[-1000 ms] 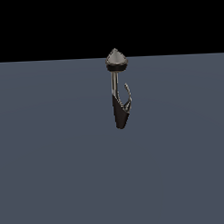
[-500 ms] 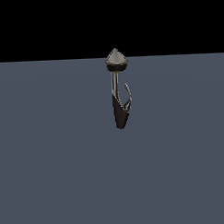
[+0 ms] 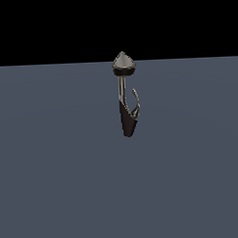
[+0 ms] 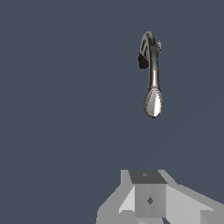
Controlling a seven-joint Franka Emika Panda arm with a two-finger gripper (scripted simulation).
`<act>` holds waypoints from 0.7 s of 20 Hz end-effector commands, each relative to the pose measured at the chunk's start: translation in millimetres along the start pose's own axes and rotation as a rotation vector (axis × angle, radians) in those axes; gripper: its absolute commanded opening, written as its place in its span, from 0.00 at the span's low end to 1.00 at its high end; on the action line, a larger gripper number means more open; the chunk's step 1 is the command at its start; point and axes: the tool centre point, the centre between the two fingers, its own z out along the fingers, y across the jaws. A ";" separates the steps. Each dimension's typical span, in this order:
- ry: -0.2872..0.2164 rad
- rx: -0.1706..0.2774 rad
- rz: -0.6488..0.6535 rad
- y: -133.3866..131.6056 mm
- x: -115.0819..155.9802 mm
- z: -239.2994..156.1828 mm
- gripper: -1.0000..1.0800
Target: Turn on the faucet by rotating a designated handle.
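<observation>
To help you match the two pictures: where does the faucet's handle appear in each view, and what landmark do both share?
Exterior view: the handle hooks off the faucet's black body, on the exterior view's right.
Wrist view: handle beside the stem's far bend.
Shared landmark: the shiny stem.

One faucet (image 3: 125, 103) with one handle (image 3: 136, 101); one gripper (image 4: 151, 201) in view.

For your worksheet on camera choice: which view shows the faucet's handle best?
The exterior view: the handle stands out as a thin curved hook beside the faucet body, seen side-on. In the wrist view the stem largely overlaps it, leaving only a sliver.
</observation>
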 end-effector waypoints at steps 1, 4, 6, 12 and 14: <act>-0.016 0.029 0.049 -0.7 13.6 4.7 0.00; -0.038 0.069 0.123 -0.8 33.6 12.1 0.00; -0.056 0.098 0.178 -0.3 48.4 18.2 0.00; -0.110 0.181 0.349 4.9 93.0 40.2 0.00; -0.129 0.207 0.408 7.9 107.9 48.8 0.00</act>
